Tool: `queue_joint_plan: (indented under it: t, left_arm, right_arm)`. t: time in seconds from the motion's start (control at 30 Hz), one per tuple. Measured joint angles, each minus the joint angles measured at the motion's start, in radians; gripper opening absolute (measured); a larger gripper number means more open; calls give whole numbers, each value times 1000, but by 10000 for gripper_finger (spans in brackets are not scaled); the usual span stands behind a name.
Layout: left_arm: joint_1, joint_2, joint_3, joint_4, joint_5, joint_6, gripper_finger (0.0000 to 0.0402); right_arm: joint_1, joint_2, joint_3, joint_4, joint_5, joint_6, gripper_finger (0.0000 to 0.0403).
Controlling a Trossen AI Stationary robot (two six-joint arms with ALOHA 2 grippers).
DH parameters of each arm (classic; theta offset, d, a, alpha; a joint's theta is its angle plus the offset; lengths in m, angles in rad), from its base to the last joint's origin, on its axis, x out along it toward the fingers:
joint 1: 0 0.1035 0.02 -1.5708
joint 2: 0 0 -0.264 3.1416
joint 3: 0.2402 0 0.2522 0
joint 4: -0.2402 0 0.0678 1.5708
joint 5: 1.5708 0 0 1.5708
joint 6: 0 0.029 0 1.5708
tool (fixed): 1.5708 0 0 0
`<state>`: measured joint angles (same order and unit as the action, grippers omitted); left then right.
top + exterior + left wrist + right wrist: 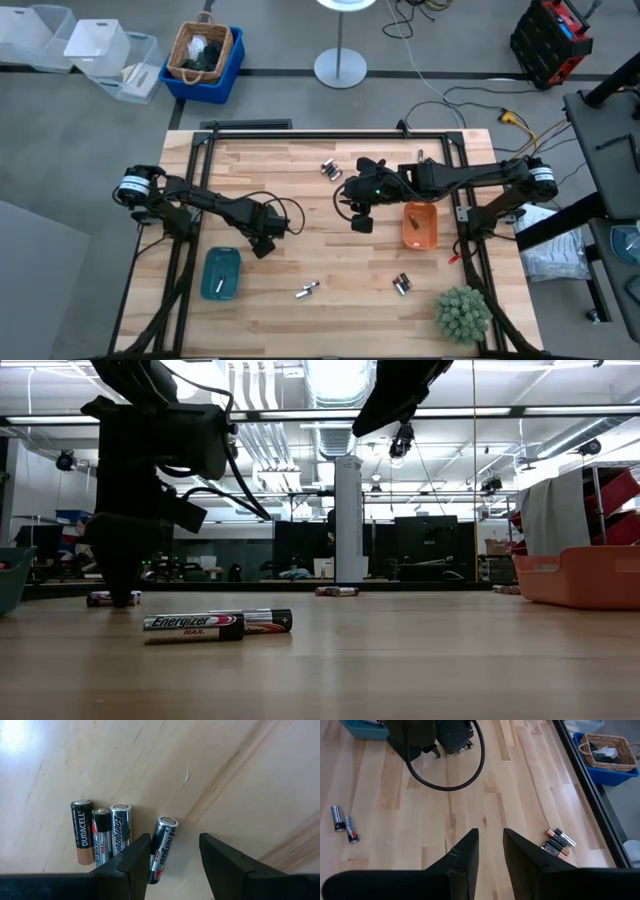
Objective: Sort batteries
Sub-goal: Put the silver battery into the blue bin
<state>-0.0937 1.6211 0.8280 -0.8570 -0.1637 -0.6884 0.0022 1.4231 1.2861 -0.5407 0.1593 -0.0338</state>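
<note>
Four batteries lie side by side on the wooden table under my left gripper (175,845): a Duracell (82,832), two Energizers (120,827), and one Energizer (163,845) set a little apart. My left gripper (262,243) is low over the table and open. The apart Energizer lies between its fingers, close to one. My right gripper (360,222) hangs above the table's middle, beside the orange tray (420,226), narrowly open with nothing in it (491,835). More batteries lie near the far edge (330,170), near the front (306,291) and at the front right (402,284). My left gripper has one finger (137,857) right beside the long side (156,851) of the apart Energizer; whether it touches I cannot tell. The fingers come down from above and straddle the battery, which lies flat on the table.
A teal tray (220,275) sits at the front left, next to my left gripper. A green plant (462,313) stands at the front right corner. A black frame (240,128) runs along the table's far edge. Bare wood lies between the two arms.
</note>
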Motion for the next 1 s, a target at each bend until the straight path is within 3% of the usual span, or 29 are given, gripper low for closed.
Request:
queue_joint_plan:
  t: [0.2,0.57,1.0]
  left_arm:
    - [0,0,0,6,16,0,145]
    - [-1,0,0,18,31,-4,17]
    - [-42,-8,72,-36,55,40,16]
  right_arm:
    - [0,0,0,0,0,0,82]
    - [0,0,0,0,0,0,82]
    - [0,0,0,0,0,0,82]
